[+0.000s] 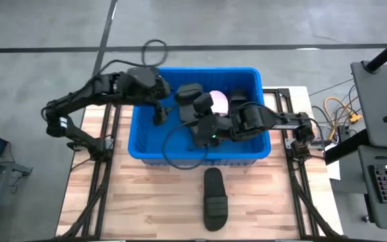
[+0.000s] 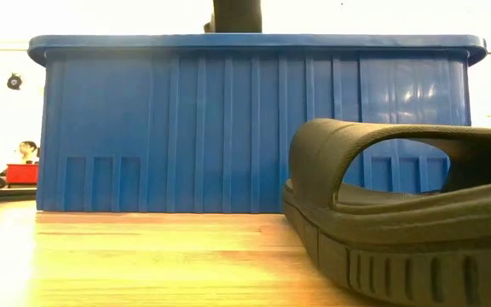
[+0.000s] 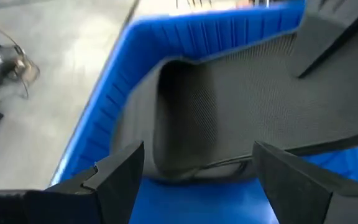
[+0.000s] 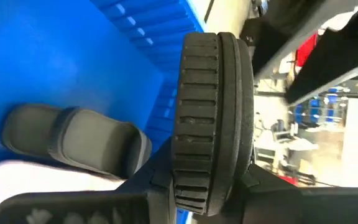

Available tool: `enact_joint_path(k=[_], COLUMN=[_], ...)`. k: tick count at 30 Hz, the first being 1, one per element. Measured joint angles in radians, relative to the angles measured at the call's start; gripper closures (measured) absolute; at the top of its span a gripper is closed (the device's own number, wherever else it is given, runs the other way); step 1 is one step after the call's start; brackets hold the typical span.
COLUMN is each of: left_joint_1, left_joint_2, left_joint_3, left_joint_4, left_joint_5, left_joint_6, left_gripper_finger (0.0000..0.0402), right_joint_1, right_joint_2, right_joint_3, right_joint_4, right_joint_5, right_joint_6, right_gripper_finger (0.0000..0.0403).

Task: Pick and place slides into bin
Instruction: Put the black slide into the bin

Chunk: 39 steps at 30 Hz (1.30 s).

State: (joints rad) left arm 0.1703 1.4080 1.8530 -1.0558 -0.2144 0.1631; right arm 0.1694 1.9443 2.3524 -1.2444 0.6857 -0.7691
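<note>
Black slide [image 4: 213,118] clamped edgewise in right end effector [image 4: 197,186], above bin [image 1: 146,144]

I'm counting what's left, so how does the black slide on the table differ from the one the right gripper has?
The slide on the table lies flat on its sole, outside the bin and untouched. The gripped slide is pinched by its edge in the right gripper above the bin's inside. Both are black, with ribbed sole edges.

Left pincer [image 1: 160,115] open; right pincer [image 1: 197,128] clamped.
</note>
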Motion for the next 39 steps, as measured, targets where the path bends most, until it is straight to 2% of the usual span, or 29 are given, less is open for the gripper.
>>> enact_joint_path(k=[7, 14, 21, 24, 27, 31, 39], left_joint_1=[0.007, 0.008, 0.027, 0.039, 0.052, 0.070, 0.085], left_joint_2=[0.070, 0.135, 0.170, 0.171, 0.173, 0.172, 0.176], left_joint_3=[0.000, -0.002, -0.002, -0.002, -0.002, -0.002, -0.006], left_joint_4=[-0.011, 0.026, 0.032, 0.036, 0.059, 0.107, 0.136], left_joint_5=[-0.012, -0.136, -0.147, -0.153, -0.166, -0.180, -0.213], left_joint_6=[0.009, 0.074, 0.115, 0.146, 0.169, 0.171, 0.271], left_gripper_finger=[0.0118, 0.0118, 0.0119, 0.0132, 0.0161, 0.0219, 0.0379], right_joint_1=[0.010, 0.010, 0.009, 0.008, 0.010, 0.014, 0.014], right_joint_2=[0.027, 0.031, 0.031, 0.031, 0.031, 0.030, 0.027], right_joint_3=[0.000, 0.000, -0.001, -0.001, -0.001, 0.000, 0.000], right_joint_4=[0.000, 0.000, -0.022, -0.022, -0.014, 0.000, 0.001], right_joint_5=[0.025, 0.023, 0.023, 0.025, 0.023, 0.023, 0.026], right_joint_6=[-0.020, -0.021, -0.039, -0.038, -0.045, -0.070, -0.073], right_gripper_finger=[0.0342, 0.0342, 0.0343, 0.0343, 0.0343, 0.0343, 0.0343])
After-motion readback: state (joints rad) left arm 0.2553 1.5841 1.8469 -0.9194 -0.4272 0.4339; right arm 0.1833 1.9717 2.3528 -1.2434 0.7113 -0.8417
